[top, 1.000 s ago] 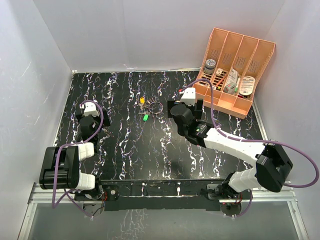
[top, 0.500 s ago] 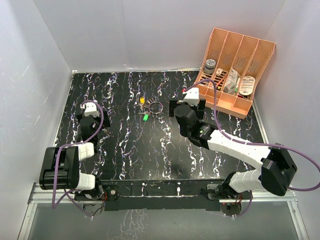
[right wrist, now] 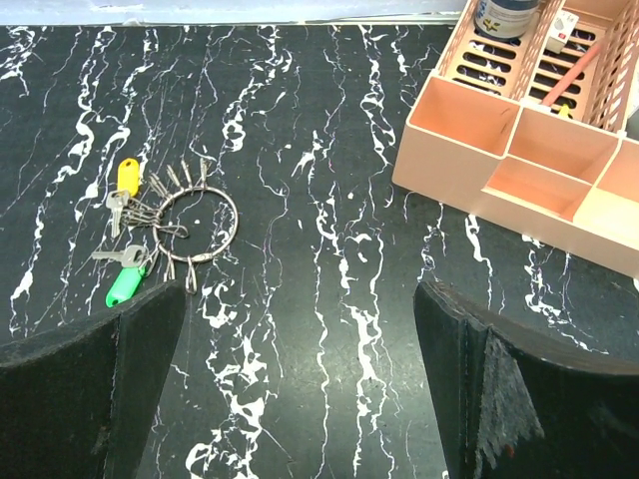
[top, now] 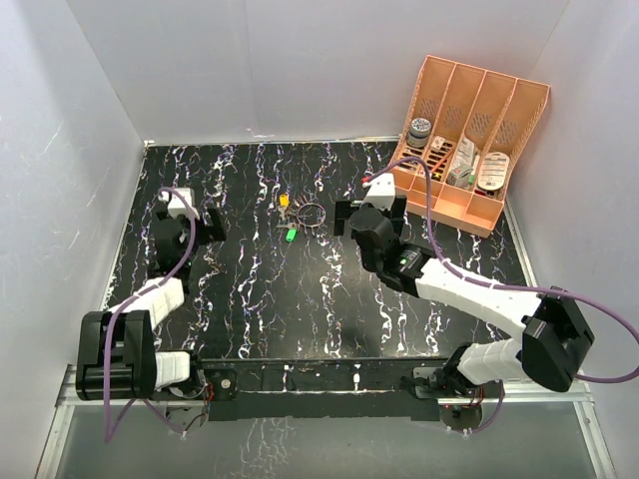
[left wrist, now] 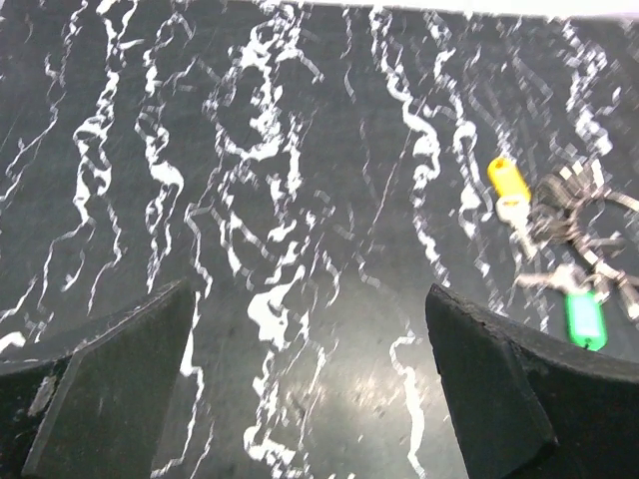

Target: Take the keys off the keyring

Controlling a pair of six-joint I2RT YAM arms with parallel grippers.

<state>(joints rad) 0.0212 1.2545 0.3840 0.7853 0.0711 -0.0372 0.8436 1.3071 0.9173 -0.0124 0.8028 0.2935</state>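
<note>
The silver keyring [top: 312,214] lies flat on the black marbled table with several small metal clips on it. A yellow-headed key [top: 285,200] and a green-headed key [top: 291,235] lie at its left side. In the right wrist view the keyring [right wrist: 198,228], yellow key [right wrist: 127,177] and green key [right wrist: 122,287] sit ahead and to the left. My right gripper [top: 369,208] [right wrist: 300,299] is open and empty, just right of the ring. My left gripper [top: 188,222] [left wrist: 308,304] is open and empty, well left of the keys. Its view shows the yellow key [left wrist: 507,181], green key [left wrist: 582,319] and ring [left wrist: 599,215] at the right edge.
An orange slotted organizer [top: 469,140] with small items stands at the back right, close to my right gripper; it also shows in the right wrist view [right wrist: 519,150]. White walls enclose the table [top: 250,289] on the left, back and right.
My left arm has stretched out, carrying its gripper farther from the base and a little toward the keys. My right gripper held nearly still.
</note>
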